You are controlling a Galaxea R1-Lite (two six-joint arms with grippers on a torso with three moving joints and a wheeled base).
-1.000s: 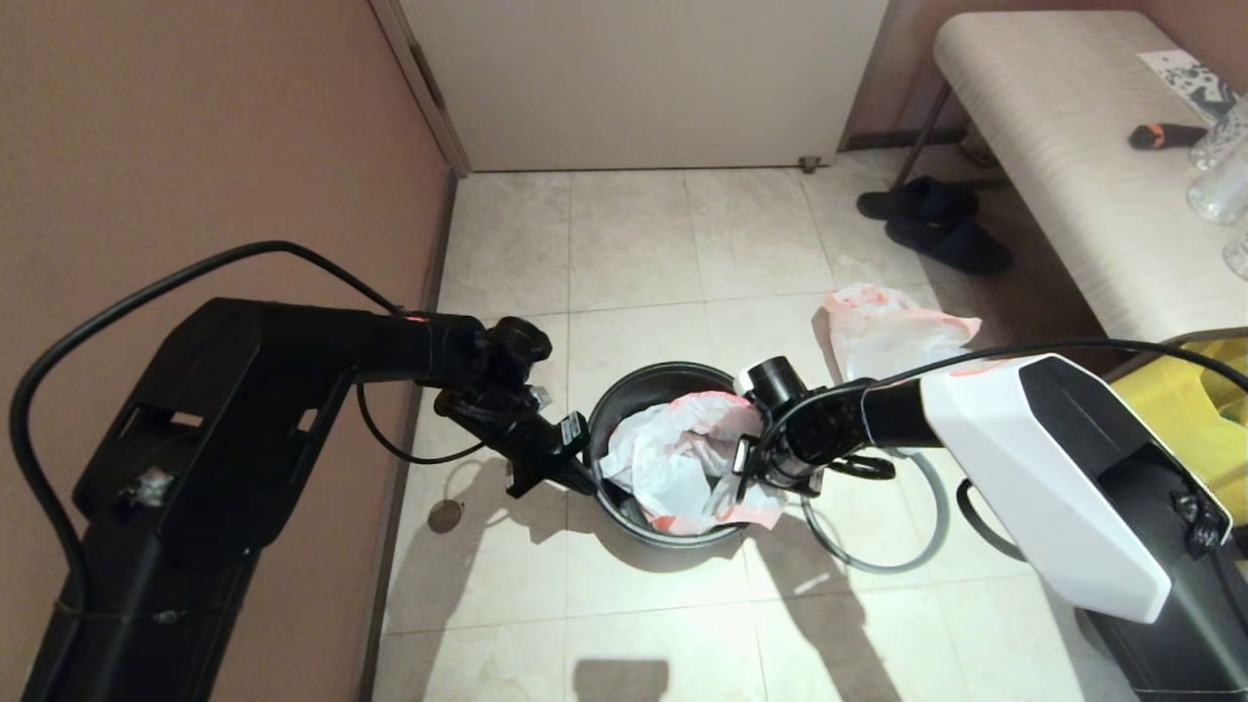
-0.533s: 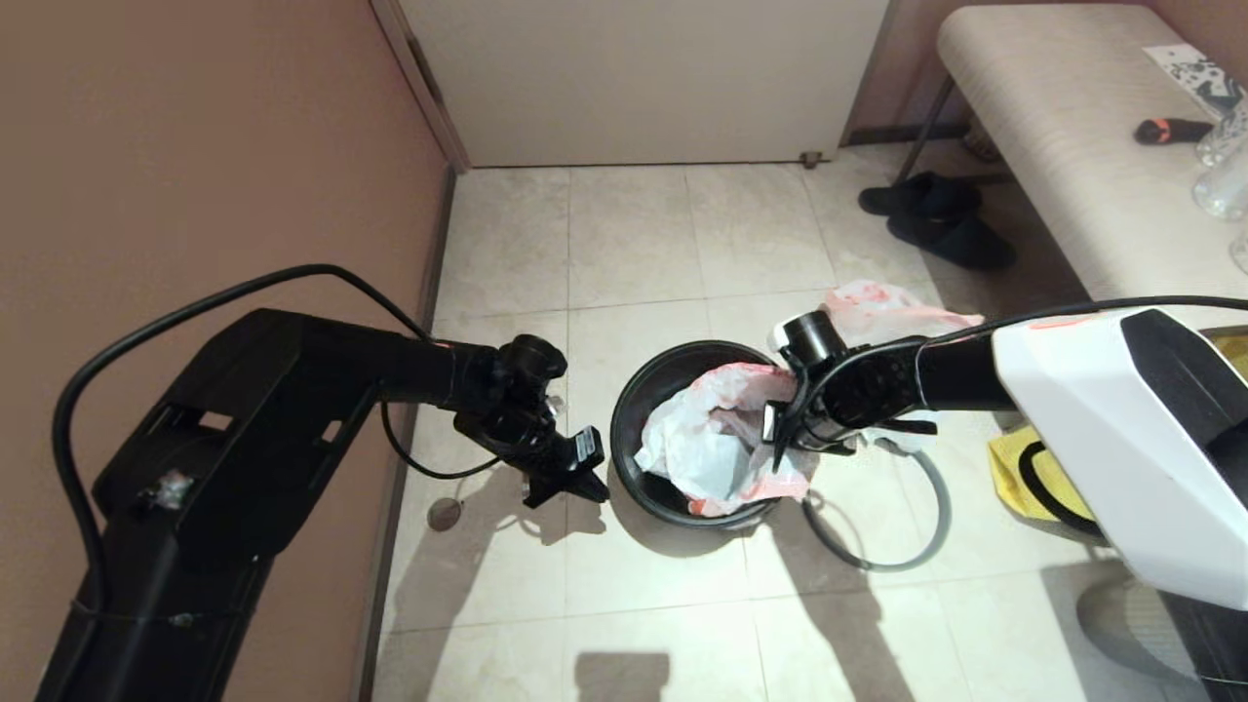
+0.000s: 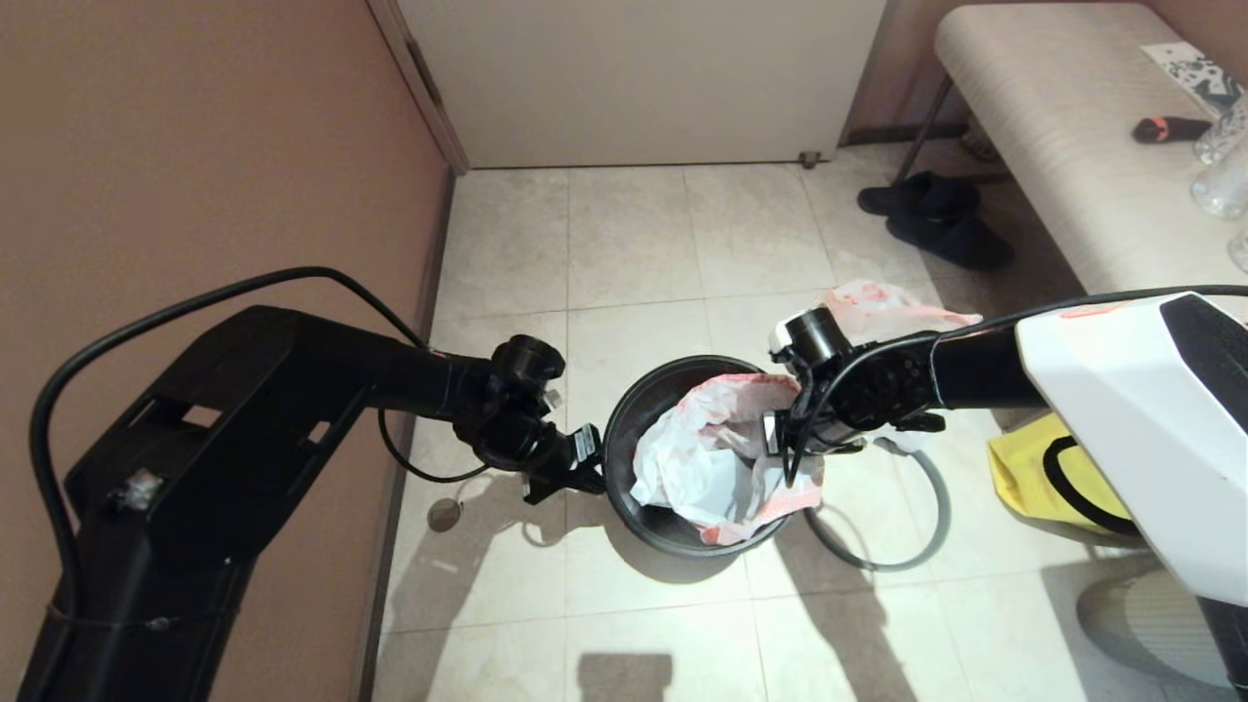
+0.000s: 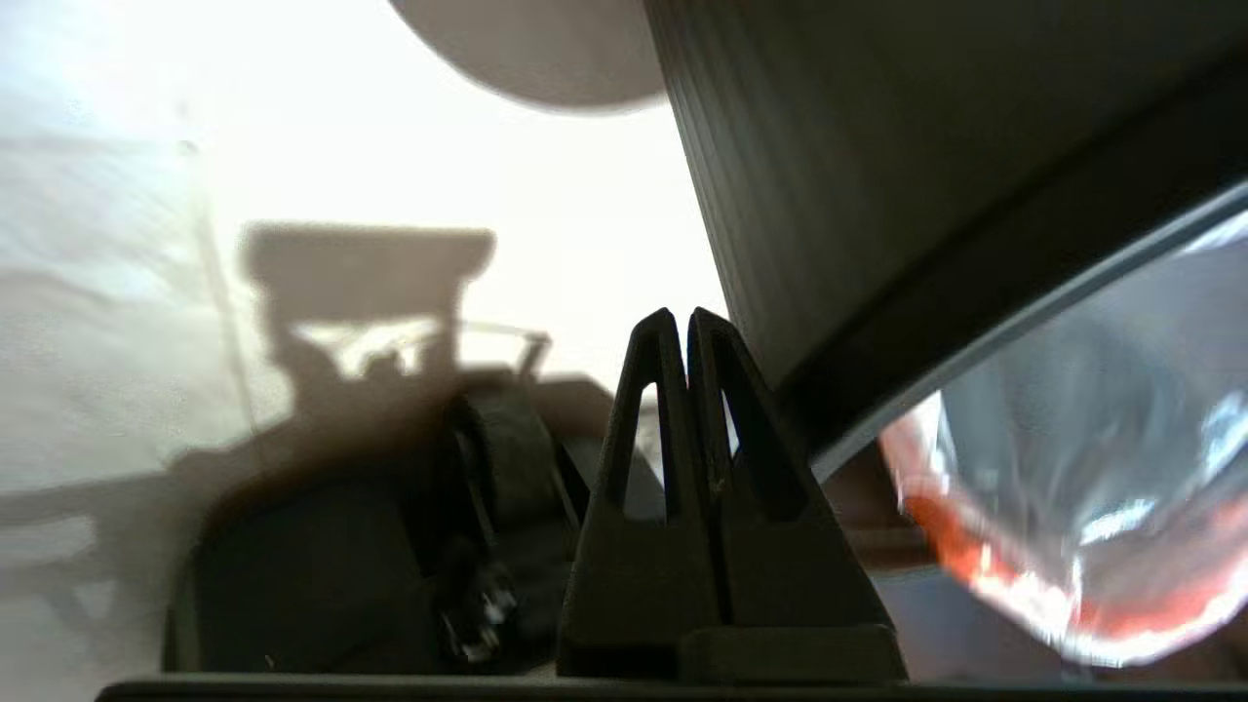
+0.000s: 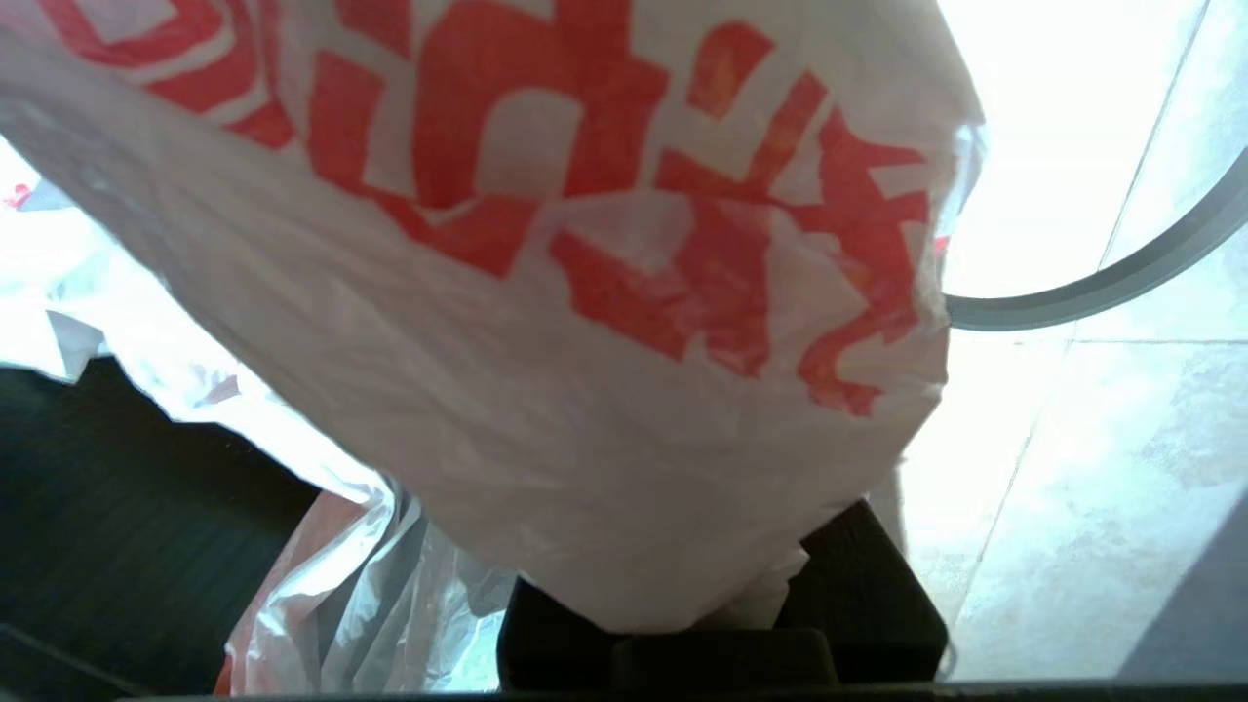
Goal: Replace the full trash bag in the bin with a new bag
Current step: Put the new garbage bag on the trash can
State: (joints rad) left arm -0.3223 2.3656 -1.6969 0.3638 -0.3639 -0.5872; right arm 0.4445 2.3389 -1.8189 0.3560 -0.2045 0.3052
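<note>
Bag going into the bin.
Our left gripper (image 3: 585, 468), fingers pressed together and empty, sits against the black bin (image 3: 624, 439); our right gripper (image 3: 780, 444) pinches the new bag (image 3: 697, 463) draped inside it, grey hoop (image 3: 926, 507) alongside on the floor.

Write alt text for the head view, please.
The right gripper holds the new bag at the bin mouth; the left gripper, jaws shut, sits outside the bin's left wall. A grey hoop lies on the floor beside the bin.

Tiled floor (image 3: 634, 244) with bin (image 3: 624, 458), grey hoop (image 3: 941, 507), slippers (image 3: 936, 224), yellow bag (image 3: 1024, 468)
</note>
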